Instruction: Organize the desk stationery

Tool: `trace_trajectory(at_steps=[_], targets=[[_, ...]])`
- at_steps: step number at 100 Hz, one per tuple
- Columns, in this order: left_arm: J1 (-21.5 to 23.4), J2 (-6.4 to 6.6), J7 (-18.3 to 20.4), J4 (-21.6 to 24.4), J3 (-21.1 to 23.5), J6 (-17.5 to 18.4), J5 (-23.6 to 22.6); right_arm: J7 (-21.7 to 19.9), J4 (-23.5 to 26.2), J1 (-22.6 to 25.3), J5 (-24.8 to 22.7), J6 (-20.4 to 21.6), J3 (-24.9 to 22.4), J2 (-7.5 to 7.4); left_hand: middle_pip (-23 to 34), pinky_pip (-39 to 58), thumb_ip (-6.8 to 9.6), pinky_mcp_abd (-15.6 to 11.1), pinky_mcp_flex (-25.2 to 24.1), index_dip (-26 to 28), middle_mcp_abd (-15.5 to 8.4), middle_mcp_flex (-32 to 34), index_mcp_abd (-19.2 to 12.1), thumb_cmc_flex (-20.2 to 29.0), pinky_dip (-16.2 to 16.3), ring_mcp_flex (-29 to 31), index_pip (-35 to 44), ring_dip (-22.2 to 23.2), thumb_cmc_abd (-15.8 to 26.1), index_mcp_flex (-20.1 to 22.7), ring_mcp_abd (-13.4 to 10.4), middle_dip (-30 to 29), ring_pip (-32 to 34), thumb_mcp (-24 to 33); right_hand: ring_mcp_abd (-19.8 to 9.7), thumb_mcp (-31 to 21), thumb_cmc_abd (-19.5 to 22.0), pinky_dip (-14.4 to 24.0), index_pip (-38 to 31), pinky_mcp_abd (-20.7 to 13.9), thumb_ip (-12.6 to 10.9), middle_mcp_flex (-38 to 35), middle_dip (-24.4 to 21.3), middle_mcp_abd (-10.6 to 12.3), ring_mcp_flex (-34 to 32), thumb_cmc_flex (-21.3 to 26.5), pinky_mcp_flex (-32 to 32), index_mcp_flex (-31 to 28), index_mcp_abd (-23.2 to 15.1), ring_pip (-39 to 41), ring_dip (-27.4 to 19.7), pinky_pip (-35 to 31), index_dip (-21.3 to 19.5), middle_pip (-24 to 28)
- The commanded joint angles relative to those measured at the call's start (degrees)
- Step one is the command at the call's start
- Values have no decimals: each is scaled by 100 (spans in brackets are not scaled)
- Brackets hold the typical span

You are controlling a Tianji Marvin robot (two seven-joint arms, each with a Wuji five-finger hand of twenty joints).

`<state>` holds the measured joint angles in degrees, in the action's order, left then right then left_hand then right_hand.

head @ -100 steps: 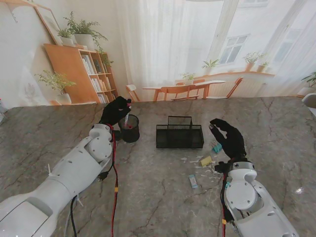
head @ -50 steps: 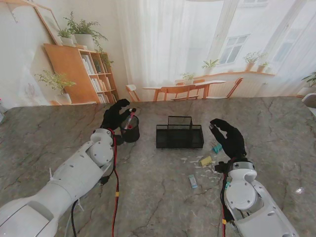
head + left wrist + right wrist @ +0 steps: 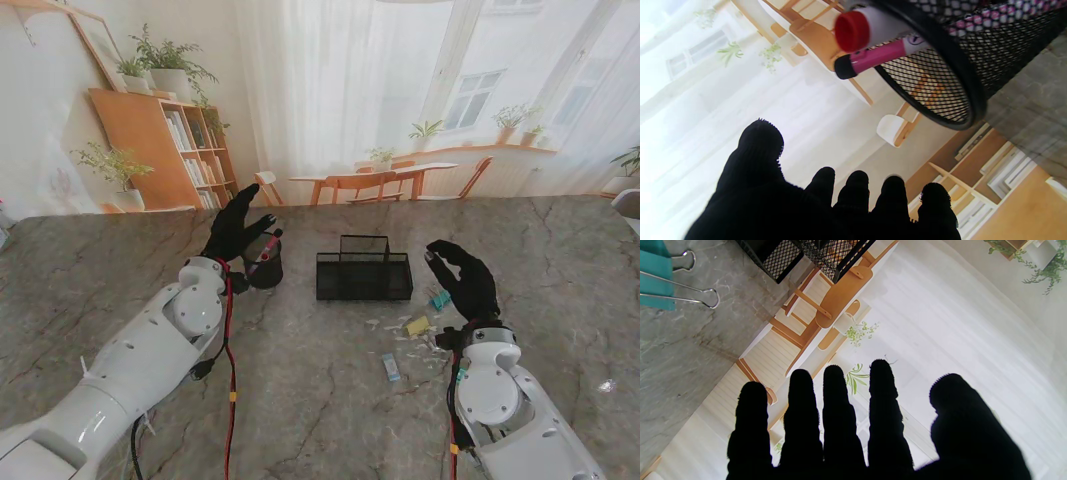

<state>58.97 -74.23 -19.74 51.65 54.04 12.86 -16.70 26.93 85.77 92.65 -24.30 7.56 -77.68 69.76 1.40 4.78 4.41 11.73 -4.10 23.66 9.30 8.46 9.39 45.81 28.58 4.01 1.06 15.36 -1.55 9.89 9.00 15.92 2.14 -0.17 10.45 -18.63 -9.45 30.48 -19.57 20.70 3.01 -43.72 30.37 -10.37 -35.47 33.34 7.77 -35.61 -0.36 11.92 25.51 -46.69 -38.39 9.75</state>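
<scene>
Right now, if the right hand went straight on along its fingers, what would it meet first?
Probably nothing: the right hand points past the mesh tray and over the table. Depth is unclear.

Pen cup (image 3: 264, 262) left of organizer (image 3: 364, 276); binder clip (image 3: 440, 299) right, nearer.

black mesh pen cup (image 3: 266, 262), pink marker (image 3: 878, 56), teal binder clip (image 3: 655, 280)
</scene>
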Motion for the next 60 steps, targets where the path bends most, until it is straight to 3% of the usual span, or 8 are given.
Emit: trace_trajectory(at_steps=[1, 8, 29, 60], targets=[[200, 218, 127, 360, 92, -6, -288, -92, 1, 12, 11, 45, -2, -4, -136, -333, -568, 122, 10, -306, -24, -255, -297, -276, -703, -269, -136, -373, 254, -238, -140, -193, -242, -148, 31, 155, 210, 116, -21, 73, -178, -33, 96, 3, -22, 16, -40, -20, -118, 11, 56, -90, -55, 96], [419, 379, 291, 786, 242, 5, -598, -121, 12, 4, 19, 63, 10, -9, -184, -472, -571, 210, 16, -401, -21, -277, -349, -275, -1009, -310, -152, -590, 265, -236, -8, -341, -297, -146, 22, 154, 210, 114, -23, 76, -179, -32, 96, 17, -20, 17, -44, -26, -106, 9, 55, -86, -55, 95], [1196, 752, 671, 2061, 713, 224, -1516, -231, 113, -5, 15, 142, 68, -33, -131, -395, -595, 264, 24, -229, -34, -261, -318, -177, -1142, -314, -18, -669, 350, -254, 57, -308, -259, -172, 25, 151, 207, 113, -19, 74, -178, -27, 93, 8, -21, 18, -42, -13, -119, 5, 54, -81, -55, 92], [2003, 984, 1001, 3132, 890, 515, -2223, -492, 410, 46, -48, 315, 160, -101, 0, 89, -622, 202, -78, 256, 8, 159, -266, 27, -490, -188, 186, -42, 445, 50, 74, -129, 58, -178, -2, 150, 183, 114, -11, 72, -177, -30, 92, 27, -28, 11, -41, 2, -119, 4, 52, -78, -52, 94]])
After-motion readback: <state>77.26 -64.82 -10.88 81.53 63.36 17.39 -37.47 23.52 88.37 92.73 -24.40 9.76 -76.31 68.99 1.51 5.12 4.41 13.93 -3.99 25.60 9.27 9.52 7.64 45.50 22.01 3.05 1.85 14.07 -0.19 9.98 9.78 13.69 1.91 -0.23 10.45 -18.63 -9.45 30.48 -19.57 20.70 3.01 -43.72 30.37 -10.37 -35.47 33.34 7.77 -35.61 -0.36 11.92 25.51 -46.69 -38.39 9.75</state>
